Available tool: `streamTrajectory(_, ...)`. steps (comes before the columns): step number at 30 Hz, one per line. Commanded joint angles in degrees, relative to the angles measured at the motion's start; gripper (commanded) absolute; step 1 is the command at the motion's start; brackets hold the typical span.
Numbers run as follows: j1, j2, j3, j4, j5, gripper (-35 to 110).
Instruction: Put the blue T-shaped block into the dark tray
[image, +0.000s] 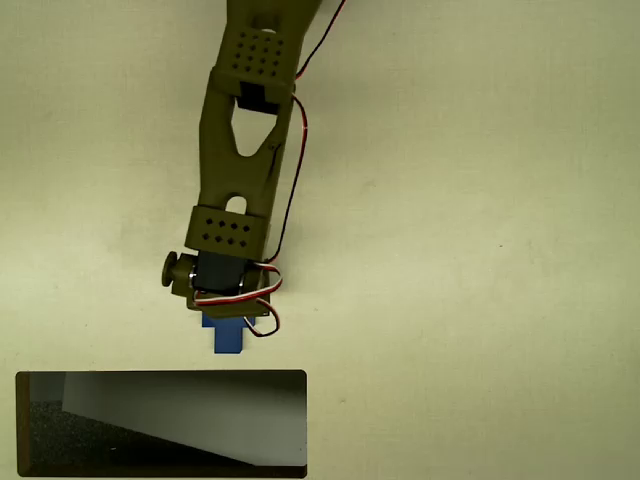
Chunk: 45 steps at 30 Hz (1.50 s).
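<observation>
Blue T-shaped block (229, 336) pokes out from under the gripper (228, 318) of the green arm (240, 150), just above the dark tray (24, 425) in the overhead view. I cannot tell if the fingers are pinching it, because the wrist hides them. If the grip is loose, the block may slip and land on the table (480, 250) outside the tray's rim. No writing can be read.

Olive-green arm (240, 150) with perforated plates, black motors, red, white and black cables
</observation>
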Motion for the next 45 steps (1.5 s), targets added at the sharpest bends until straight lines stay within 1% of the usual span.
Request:
streamTrajectory(1, -0.3, -0.1, -1.6, -0.4, -0.1, 0)
streamTrajectory(14, -1.3, -4.4, -5.5, -10.2, -0.5, 0)
streamTrajectory(19, -1.4, -4.8, -6.0, -10.5, -1.7, 0)
streamTrajectory(22, -1.7, -5.4, -6.1, -12.8, -1.8, 0)
streamTrajectory(23, -1.8, -6.0, -6.1, -15.6, -1.7, 0)
streamTrajectory(24, -2.1, -6.9, -5.4, -21.9, -0.1, 0)
streamTrajectory(25, -2.6, -8.3, -3.8, -32.8, 3.2, 0)
streamTrajectory(26, -3.2, -10.0, -0.1, -51.6, 7.7, 0)
streamTrajectory(27, -3.3, -11.7, 8.2, -78.9, 11.0, 0)
streamTrajectory(28, -3.3, -15.1, 11.9, -98.4, 10.5, 0)
streamTrajectory(29, -3.3, -17.4, 12.0, -104.1, 10.8, 0)
streamTrajectory(34, -3.0, -18.9, 12.0, -103.8, 12.6, 0)
streamTrajectory(39, -3.5, -20.2, 12.0, -105.8, 11.9, 0)
streamTrajectory(45, -5.7, -24.9, 9.1, -112.9, 11.5, 0)
